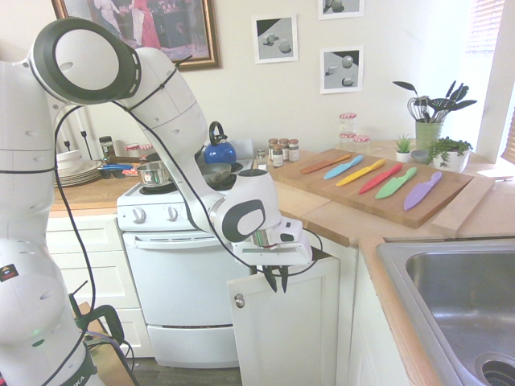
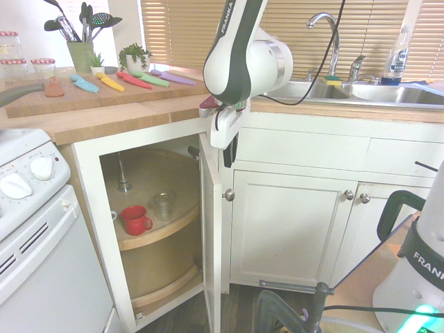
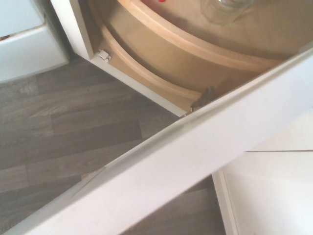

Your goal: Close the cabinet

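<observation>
Cabinet [image 2: 211, 243] found standing open at the corner, between the stove [image 2: 52, 239] and the sink run. Inside, the upper round shelf [image 2: 159, 232] carries one red mug [image 2: 134, 220] and one clear glass [image 2: 164, 206], with a metal pole [image 2: 123, 173] rising behind them; part of a pale object shows at the left edge of the opening. A lower round shelf [image 2: 166, 288] sits beneath.

On the counter [image 1: 319, 211], one green pot [image 1: 428, 133] holds several dark utensils and a whisk. Two planters stand near it: one small [image 1: 403, 156], one larger with trailing leaves [image 1: 452, 162]. The stove top bears one steel saucepan [image 1: 155, 174] and one blue kettle [image 1: 219, 153].

The end effector [image 1: 277, 279] is pointed downward at the top of the cabinet's door, on its outer, knob side. Its fingers are partly open, a narrow gap between them, and nothing is seen gripped. Whether they touch the door cannot be told. The one round knob [image 1: 239, 301] lies lower, near the door's free edge.

Count: six coloured knives [image 1: 383, 177] in a row on one cutting board [image 1: 366, 197]; three jars with red-and-white lids [image 2: 43, 67]; three small unframed prints [image 1: 341, 70]; one large framed picture [image 1: 153, 28]; one faucet [image 2: 333, 41] and one dish-soap bottle [image 2: 397, 59] by the sink [image 2: 361, 92].
</observation>
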{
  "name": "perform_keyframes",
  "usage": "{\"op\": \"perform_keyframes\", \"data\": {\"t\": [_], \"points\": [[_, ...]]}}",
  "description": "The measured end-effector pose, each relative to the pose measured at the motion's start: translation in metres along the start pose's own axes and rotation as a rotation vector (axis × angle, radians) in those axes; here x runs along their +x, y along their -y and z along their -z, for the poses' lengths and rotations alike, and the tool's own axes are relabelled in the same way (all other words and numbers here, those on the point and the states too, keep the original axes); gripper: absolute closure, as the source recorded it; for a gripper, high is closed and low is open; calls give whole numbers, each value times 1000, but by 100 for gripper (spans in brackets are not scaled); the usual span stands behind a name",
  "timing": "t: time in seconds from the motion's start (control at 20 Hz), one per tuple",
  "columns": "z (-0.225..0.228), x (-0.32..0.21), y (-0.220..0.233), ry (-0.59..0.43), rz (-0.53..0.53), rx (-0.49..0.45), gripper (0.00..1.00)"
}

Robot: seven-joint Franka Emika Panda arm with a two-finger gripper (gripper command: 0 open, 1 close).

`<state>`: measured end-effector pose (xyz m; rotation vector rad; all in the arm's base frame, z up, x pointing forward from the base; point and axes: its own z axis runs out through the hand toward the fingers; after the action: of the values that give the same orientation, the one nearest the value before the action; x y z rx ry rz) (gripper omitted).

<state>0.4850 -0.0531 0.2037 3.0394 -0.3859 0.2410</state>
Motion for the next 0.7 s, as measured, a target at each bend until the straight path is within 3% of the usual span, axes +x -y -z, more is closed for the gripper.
{"op": "perform_keyframes", "data": {"t": [0.7], "points": [[3, 21, 72, 63, 70, 1, 100]]}}
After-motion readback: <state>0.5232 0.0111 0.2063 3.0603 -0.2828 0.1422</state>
